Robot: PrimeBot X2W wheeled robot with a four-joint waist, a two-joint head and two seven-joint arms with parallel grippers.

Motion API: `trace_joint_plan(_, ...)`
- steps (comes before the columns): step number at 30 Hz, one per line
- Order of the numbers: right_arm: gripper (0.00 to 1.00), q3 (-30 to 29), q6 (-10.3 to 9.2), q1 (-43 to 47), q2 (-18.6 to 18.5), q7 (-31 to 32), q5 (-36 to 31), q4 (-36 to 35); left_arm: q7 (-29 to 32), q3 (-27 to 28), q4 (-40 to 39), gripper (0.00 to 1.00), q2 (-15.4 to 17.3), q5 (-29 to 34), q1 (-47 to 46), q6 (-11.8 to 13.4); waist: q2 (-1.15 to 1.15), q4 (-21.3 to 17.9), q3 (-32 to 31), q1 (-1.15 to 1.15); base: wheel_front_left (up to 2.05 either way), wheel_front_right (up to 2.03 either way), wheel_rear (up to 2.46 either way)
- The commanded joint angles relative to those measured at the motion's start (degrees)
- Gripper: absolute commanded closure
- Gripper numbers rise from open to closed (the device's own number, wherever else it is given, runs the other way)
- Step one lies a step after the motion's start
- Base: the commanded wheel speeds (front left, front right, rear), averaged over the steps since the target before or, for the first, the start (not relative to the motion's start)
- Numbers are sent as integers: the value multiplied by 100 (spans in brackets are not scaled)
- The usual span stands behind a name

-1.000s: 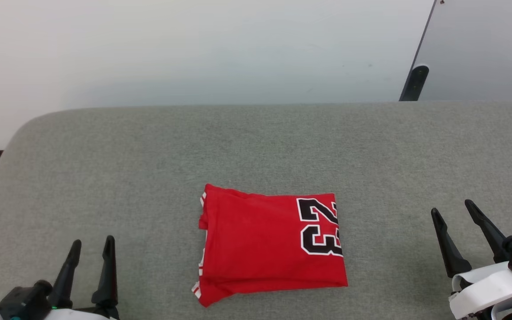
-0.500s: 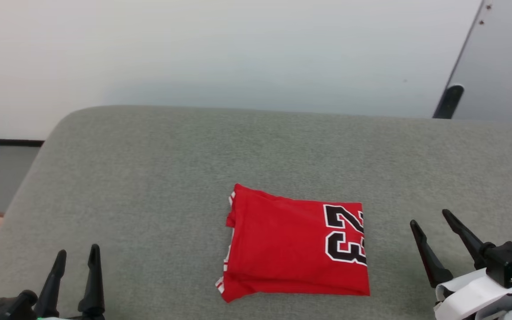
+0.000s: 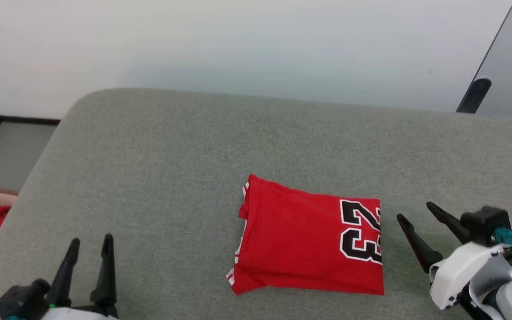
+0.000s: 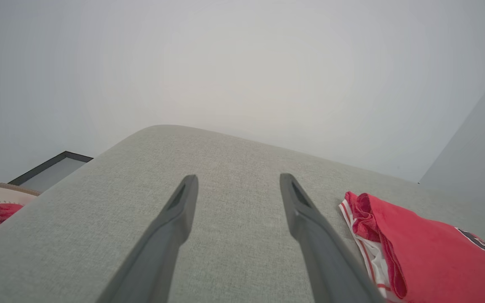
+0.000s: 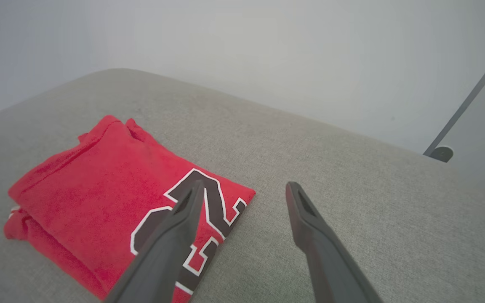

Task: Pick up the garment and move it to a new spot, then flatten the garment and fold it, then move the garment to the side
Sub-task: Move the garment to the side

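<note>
Our left gripper waits with fingers apart over the grey cushion, the folded shirt lies mid-cushion, and our right gripper, fingers spread, should slip low under the numbered edge, pinching every layer; it has drawn nearer that edge as our head turned left.
</note>
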Motion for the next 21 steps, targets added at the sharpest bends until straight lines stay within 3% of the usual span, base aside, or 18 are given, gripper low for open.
trace_joint_plan(1, 0, 64, -7, -119, -75, 246, 109, -42, 7, -36, -22, 0, 7, -30, -94, -12, 0, 60, 210, 0, 0, 0, 0)
trace_joint_plan(10, 0, 306, -7, -443, -405, 1897, 617, -479, 7, -282, 55, 0, -46, -37, -502, -14, 0, 227, 814, 0, 0, 0, 0)
trace_joint_plan(21, 0, 252, -7, -460, -355, 3342, 1010, -703, 0, -474, 186, 0, -122, -92, -814, -16, 0, 386, 1155, 0, 0, 0, 0)
